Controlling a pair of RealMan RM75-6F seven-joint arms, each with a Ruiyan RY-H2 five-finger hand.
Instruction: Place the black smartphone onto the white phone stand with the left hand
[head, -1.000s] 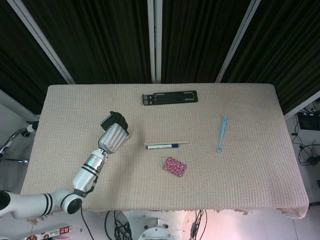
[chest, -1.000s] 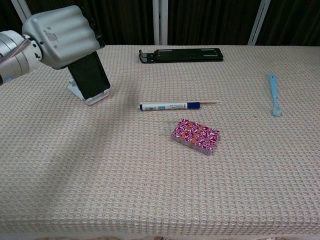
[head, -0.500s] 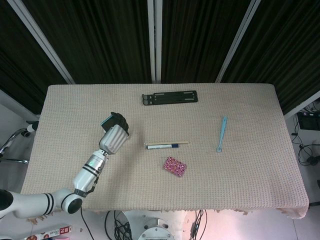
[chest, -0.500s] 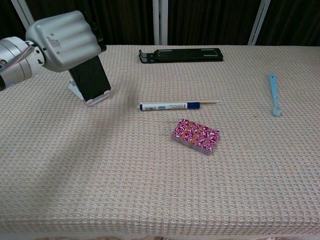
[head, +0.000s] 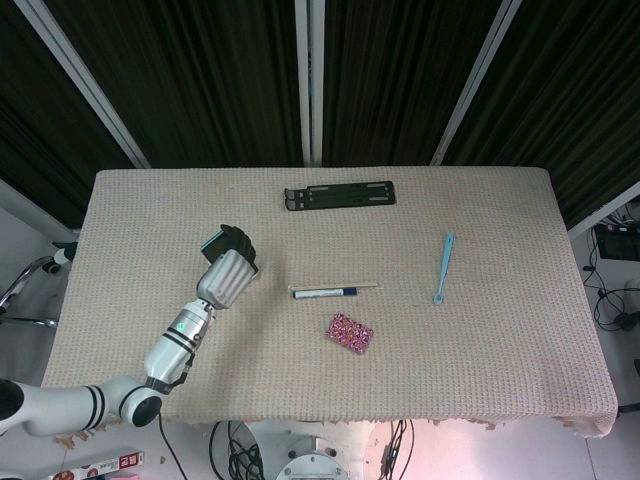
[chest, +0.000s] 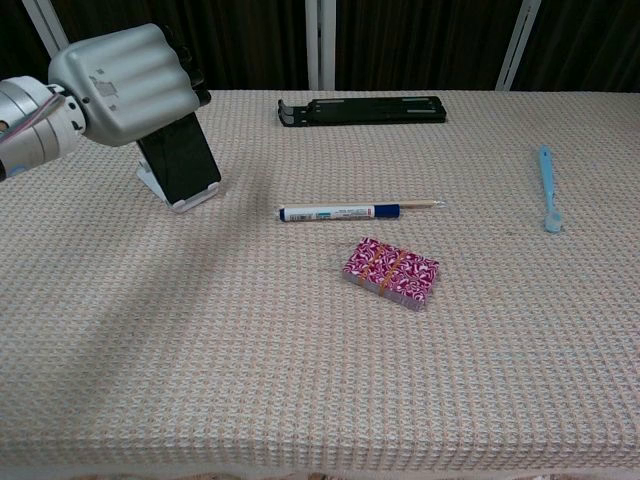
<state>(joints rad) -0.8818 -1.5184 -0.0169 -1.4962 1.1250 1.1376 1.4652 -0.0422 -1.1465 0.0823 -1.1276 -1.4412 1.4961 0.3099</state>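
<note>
The silver left hand (chest: 125, 85) grips the top of the black smartphone (chest: 181, 158), which leans upright in the small white phone stand (chest: 178, 196) near the beige woven table's (chest: 300, 380) left edge. The right hand is out of sight.

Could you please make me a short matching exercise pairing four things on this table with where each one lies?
Things:
1. black smartphone
2. blue toothbrush
3. pen
4. black folded stand

Places:
A. near the table's far edge
B. right side of the table
C. leaning on the white phone stand, under the left hand
D. just beyond the pink patterned pack

Pairs: 1-C, 2-B, 3-D, 4-A
</note>
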